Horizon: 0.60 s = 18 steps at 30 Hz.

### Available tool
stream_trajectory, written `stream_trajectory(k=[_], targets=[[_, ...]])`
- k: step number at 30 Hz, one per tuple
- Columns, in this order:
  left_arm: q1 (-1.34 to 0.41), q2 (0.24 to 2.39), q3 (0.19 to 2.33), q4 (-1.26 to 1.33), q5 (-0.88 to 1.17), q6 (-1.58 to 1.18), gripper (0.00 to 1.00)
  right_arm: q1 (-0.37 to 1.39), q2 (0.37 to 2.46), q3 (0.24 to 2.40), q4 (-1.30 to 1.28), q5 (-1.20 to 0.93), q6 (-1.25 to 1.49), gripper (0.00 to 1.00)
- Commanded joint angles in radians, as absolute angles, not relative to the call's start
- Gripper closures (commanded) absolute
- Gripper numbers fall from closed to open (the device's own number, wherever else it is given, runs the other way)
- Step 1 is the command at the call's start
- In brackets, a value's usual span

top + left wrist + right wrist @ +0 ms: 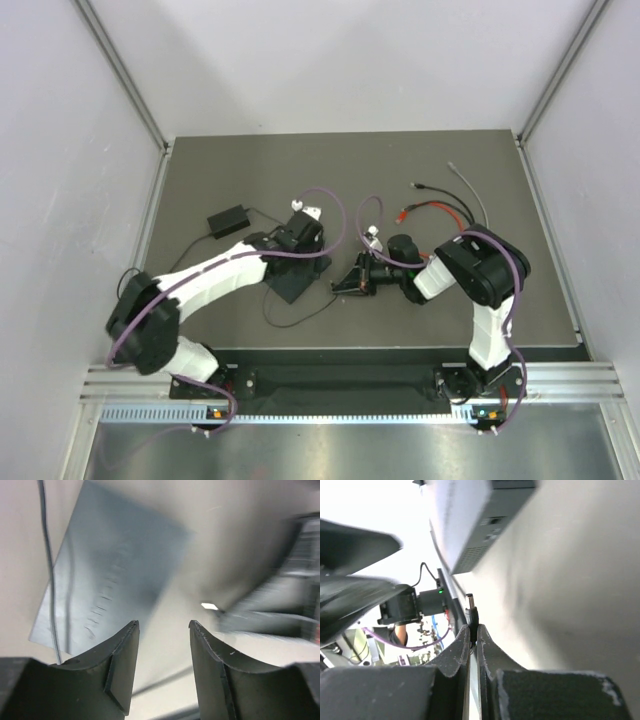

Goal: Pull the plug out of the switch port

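Right fingers pinch plug, switch upper frame | my left fingers parted, empty | risk: shallow pinch, plug slips

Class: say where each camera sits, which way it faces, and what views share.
Top external: above and behind, facing down on the dark grey table; left arm and right arm show.
Left wrist: faces down past the open left gripper onto the flat dark grey switch.
Right wrist: faces past the right gripper, shut on the small dark plug.
Shared: all show the switch.
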State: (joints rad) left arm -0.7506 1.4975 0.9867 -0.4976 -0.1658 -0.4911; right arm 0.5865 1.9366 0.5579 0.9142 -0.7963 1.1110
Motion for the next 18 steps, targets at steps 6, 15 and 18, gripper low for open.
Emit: stream_trajectory(k=[6, 15, 18], targets=[[-0.753, 1.128, 0.996, -0.497, -0.079, -0.540, 0.46, 0.643, 1.838, 0.606, 0.968, -0.810, 1.114, 1.00], [-0.752, 0.993, 1.000, -0.643, -0.244, -0.577, 0.44, 0.641, 1.810, 0.941, 0.700, -0.759, 1.032, 1.00], [-0.753, 0.954, 0.979, -0.630, -0.247, -0.603, 0.46, 0.640, 1.856, 1.088, 0.715, -0.661, 1.045, 1.00]])
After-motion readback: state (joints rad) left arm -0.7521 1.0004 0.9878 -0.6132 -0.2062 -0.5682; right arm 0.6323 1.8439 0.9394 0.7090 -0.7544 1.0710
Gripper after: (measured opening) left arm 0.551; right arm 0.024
